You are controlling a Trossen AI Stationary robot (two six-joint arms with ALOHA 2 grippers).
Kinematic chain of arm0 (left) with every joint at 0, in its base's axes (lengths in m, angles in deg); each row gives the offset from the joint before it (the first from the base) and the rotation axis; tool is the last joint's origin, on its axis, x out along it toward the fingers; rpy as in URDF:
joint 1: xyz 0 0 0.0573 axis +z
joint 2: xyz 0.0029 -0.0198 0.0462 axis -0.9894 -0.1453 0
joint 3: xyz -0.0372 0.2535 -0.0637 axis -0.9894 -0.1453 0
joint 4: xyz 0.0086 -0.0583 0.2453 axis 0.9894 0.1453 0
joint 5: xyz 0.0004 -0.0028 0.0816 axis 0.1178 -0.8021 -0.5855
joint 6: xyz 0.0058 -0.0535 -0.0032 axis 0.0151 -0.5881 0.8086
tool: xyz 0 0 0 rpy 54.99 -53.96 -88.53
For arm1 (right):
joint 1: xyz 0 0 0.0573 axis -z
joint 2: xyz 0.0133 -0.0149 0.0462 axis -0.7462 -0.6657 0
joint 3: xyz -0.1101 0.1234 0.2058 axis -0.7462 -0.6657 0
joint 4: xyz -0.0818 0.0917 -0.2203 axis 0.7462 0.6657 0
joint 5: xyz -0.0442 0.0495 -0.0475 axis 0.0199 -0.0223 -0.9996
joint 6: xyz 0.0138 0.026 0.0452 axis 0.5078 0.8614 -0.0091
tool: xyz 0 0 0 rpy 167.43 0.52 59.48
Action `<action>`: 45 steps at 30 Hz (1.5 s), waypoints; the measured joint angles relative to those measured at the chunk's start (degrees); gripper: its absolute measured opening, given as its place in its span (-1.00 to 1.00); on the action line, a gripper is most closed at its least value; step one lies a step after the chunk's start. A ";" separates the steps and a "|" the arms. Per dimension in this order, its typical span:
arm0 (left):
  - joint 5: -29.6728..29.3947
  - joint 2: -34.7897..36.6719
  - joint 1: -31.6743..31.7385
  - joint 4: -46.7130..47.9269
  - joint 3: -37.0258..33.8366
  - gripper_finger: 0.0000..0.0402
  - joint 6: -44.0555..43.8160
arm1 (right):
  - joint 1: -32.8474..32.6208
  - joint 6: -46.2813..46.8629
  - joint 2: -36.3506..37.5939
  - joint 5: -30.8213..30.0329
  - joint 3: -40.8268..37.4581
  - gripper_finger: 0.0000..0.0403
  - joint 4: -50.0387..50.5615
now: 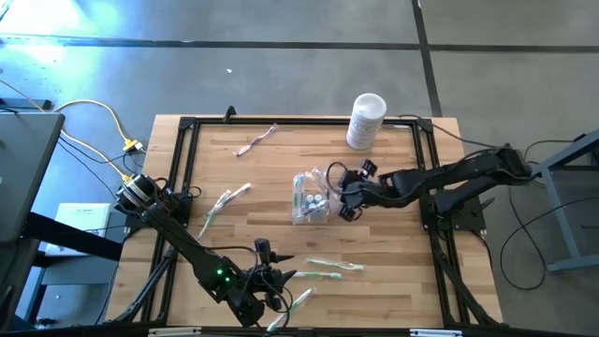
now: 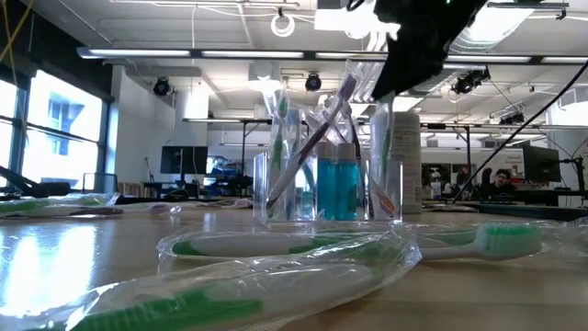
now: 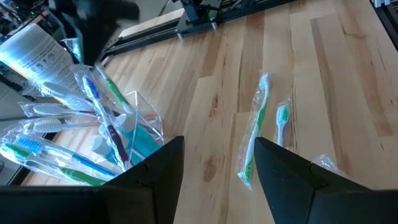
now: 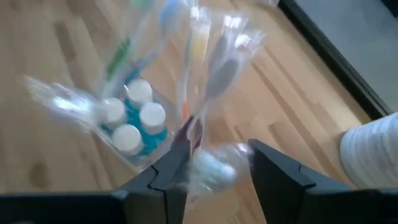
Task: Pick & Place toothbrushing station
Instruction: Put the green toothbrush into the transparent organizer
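The small clear cup [image 1: 311, 200] stands on the wooden table near its middle. It holds teal tubes with white caps [image 4: 132, 118] and several wrapped toothbrushes [image 2: 317, 129] that lean out of its rim. My right gripper [image 4: 217, 165] is open just right of the cup [image 4: 146, 140], its fingers on either side of one wrapped brush's upper end [image 4: 208, 163]. My left gripper [image 3: 219, 162] hangs open above the table near its front edge, with nothing between its fingers. More wrapped toothbrushes [image 1: 324, 269] lie flat on the table. My right gripper stands open around the upper end of a wrapped toothbrush [image 4: 200, 149] whose lower end is in the cup. The wrapper lies close against one finger [image 4: 171, 168]; I cannot tell whether it touches. The fingers slant down from the table's right side.
A white canister [image 1: 366, 120] stands at the far right of the table. Loose wrapped toothbrushes lie at the far left [image 1: 257, 140], at the left [image 1: 225, 200] and near the front edge [image 1: 292, 307]. A black frame [image 1: 187, 126] runs round the tabletop.
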 joint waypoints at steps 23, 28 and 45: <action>0.05 0.00 0.00 0.92 0.00 -0.07 -1.33 | -4.39 -1.55 8.25 30.13 0.07 -0.31 -0.19; 0.07 0.00 0.01 0.92 0.00 -0.07 -1.33 | -9.07 -4.70 8.25 31.94 0.07 -0.31 -0.15; 0.13 0.00 0.02 1.04 0.00 -0.07 -1.44 | -23.73 -5.86 7.99 30.65 0.07 -0.31 -0.13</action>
